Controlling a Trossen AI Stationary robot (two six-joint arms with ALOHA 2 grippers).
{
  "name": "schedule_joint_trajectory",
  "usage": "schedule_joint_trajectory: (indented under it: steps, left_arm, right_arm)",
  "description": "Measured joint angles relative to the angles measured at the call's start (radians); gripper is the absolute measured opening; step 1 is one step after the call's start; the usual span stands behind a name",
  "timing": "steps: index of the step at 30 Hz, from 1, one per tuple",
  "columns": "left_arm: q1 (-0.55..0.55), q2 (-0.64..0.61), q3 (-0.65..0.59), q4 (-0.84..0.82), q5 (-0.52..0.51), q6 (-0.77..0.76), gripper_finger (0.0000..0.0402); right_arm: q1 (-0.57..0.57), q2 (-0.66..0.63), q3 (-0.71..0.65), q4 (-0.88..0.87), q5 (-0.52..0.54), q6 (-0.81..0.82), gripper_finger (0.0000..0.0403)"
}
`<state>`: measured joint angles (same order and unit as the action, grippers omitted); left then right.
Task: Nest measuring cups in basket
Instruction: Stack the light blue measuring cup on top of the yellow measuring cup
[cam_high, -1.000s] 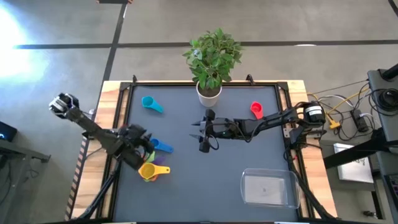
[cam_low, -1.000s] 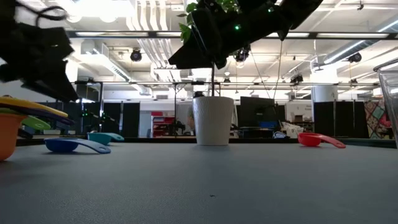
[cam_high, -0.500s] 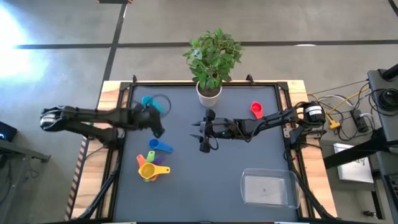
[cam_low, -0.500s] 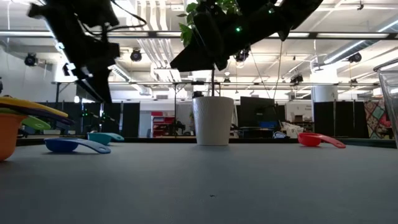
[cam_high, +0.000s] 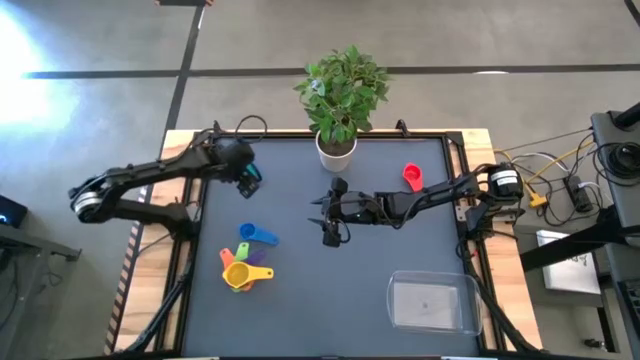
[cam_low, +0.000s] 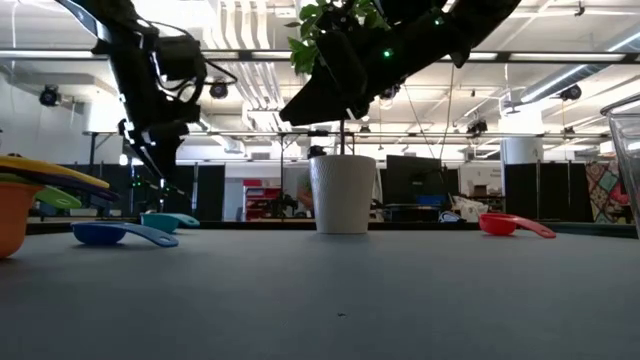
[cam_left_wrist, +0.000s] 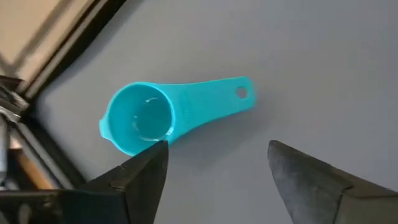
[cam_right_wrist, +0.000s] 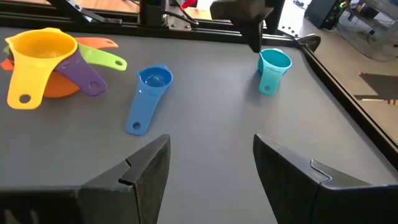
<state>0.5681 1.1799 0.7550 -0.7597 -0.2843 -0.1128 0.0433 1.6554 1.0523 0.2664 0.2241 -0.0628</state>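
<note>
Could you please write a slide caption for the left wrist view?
Open left pincer poised above the teal measuring cup lying on the dark table.

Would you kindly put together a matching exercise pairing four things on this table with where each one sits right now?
Things:
1. teal cup
2. red cup
3. basket
4. yellow cup

Places:
A. near right corner, empty
B. under the left end effector
C. far right, alone
D. near left, in the nested stack

Pairs: 1-B, 2-C, 3-A, 4-D
</note>
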Motion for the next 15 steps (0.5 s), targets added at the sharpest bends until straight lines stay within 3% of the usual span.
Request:
schedule_joint_trajectory:
  steps: [5,15]
  left_arm:
    - [0.025,0.126,0.043,-0.051,-0.063,0.104,0.0280]
    - [0.148,0.319,0.050,-0.021,-0.065,0.248,0.0270]
  right_arm:
    - [0.000,0.000,0.000,0.000,0.000,0.000,0.0219]
    - [0.001,0.000,0.000,0.000,-0.023,-0.005,0.0219]
